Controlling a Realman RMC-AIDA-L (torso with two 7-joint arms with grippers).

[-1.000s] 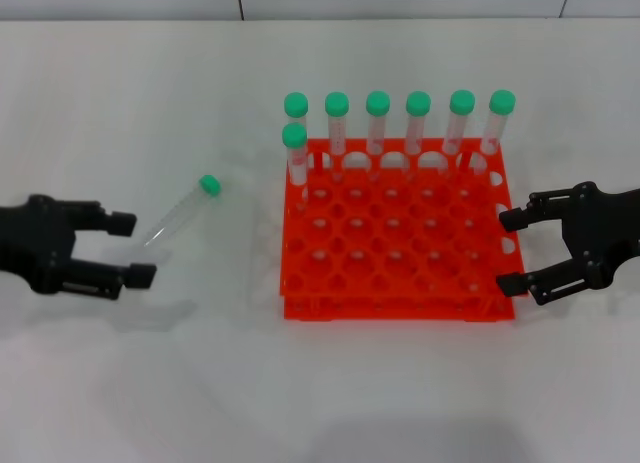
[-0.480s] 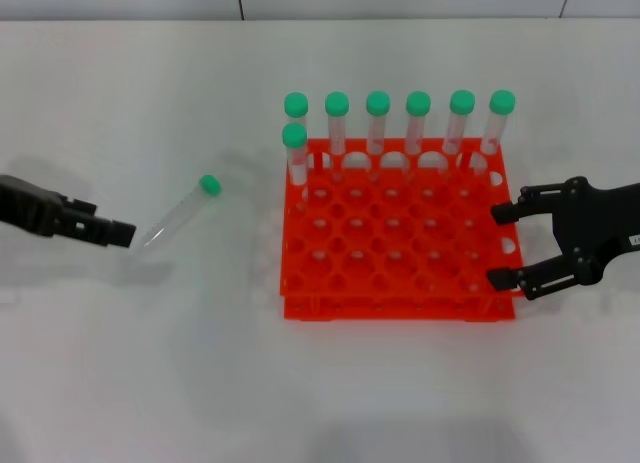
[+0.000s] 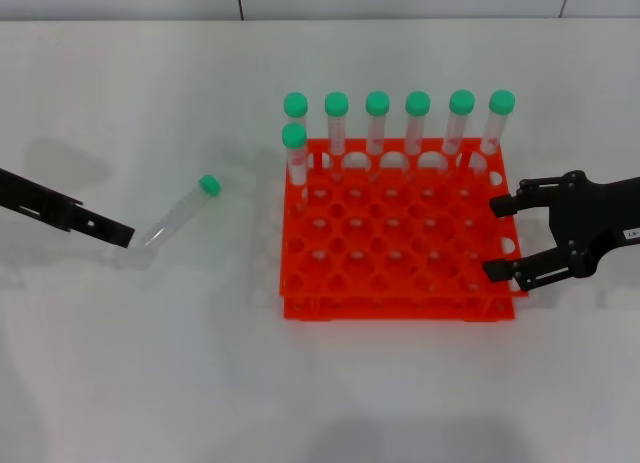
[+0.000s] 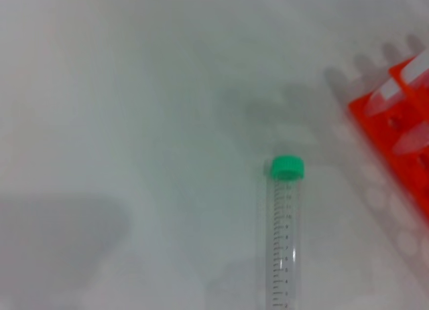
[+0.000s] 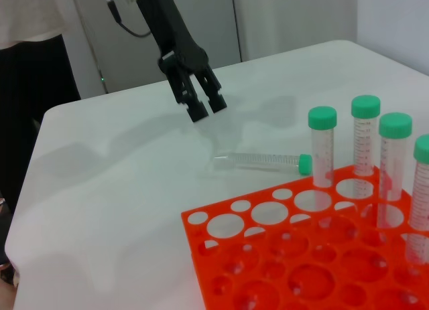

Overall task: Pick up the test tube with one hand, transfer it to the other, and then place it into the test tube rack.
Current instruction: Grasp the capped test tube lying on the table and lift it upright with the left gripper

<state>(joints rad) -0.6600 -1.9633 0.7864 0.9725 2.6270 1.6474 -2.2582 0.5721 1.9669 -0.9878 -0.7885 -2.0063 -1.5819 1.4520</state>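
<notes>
The test tube (image 3: 180, 213) lies on the white table left of the rack, green cap toward the far right, tapered tip toward my left gripper. It also shows in the left wrist view (image 4: 285, 236) and the right wrist view (image 5: 261, 161). My left gripper (image 3: 122, 236) is seen edge-on, its tip just short of the tube's tapered end; in the right wrist view (image 5: 206, 109) its fingers stand slightly apart and hold nothing. My right gripper (image 3: 495, 238), with the white label, is open and empty at the right edge of the orange-red test tube rack (image 3: 400, 305).
Several green-capped tubes (image 3: 400, 123) stand upright in the rack's back row, and one more in the second row at the left. A person in dark clothes (image 5: 27, 122) stands beyond the table's far edge in the right wrist view.
My left gripper has turned from flat to edge-on and closed in on the tube's tapered tip. My right gripper has shifted slightly left toward the rack. The tube has not moved.
</notes>
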